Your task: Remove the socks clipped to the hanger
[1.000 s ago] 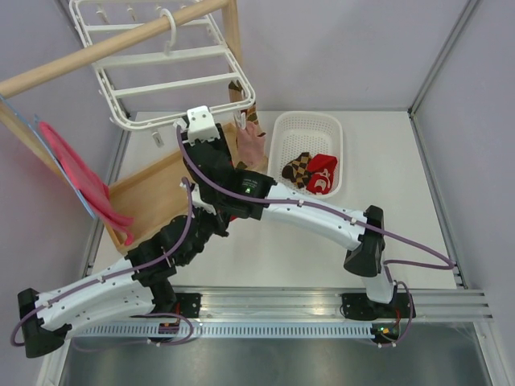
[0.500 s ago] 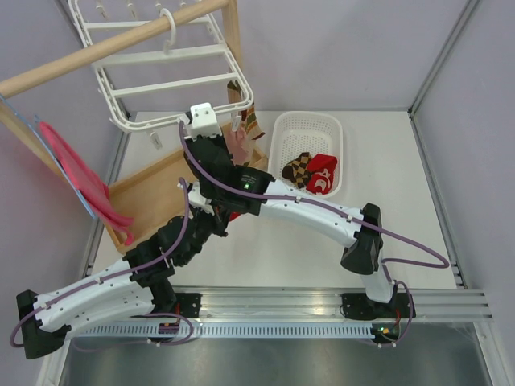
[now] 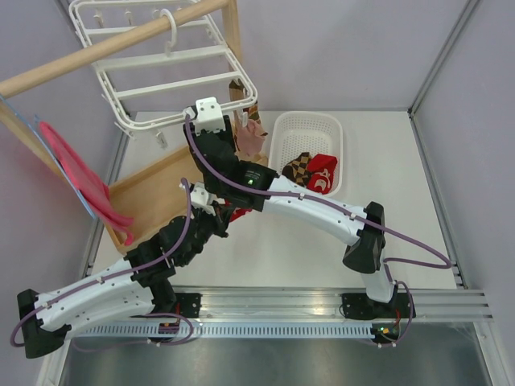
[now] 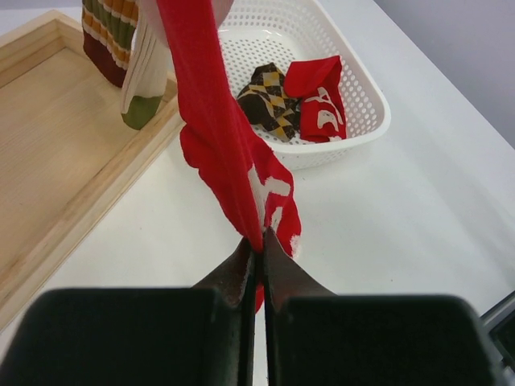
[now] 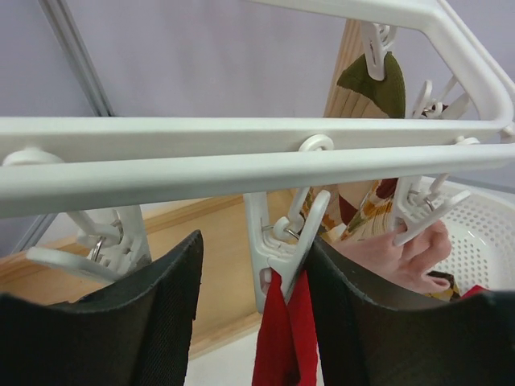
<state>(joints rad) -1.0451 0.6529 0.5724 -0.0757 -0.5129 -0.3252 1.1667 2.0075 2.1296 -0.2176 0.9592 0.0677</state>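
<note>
While the two arms reach out from the near edge of the white table (image 3: 386,233), the left pincer (image 4: 257,256) is squeezed tight on the bottom part of a long red sock (image 4: 229,153) with white marks. The red sock goes up from that pincer, pulled straight, to a white clip (image 5: 278,241) that bites its top end. The right pincer (image 5: 253,253) is up there too, with its two black fingers apart, one on each side of the clip. Its left finger is clear of the clip and its right finger is just beside it. The clip hangs from a bar of the big white hanger (image 5: 241,165), which hooks over a wooden pole (image 3: 105,47). Just to the right of the clip, a pale pink sock (image 5: 402,257) hangs from another clip. A striped sock (image 4: 113,32) in brown, orange and green hangs there as well, over the edge of a flat wooden tray (image 4: 56,145) that lies on the left of the table. To the right of the tray sits a white basket (image 4: 338,151) full of small holes. In it lie a brown-and-cream checkered sock (image 4: 265,96) and a second red sock (image 4: 322,92), touching each other. A pink cloth (image 3: 76,173) hangs at the far left. Pale purple walls (image 3: 346,48) stand behind the table and at both sides.
</note>
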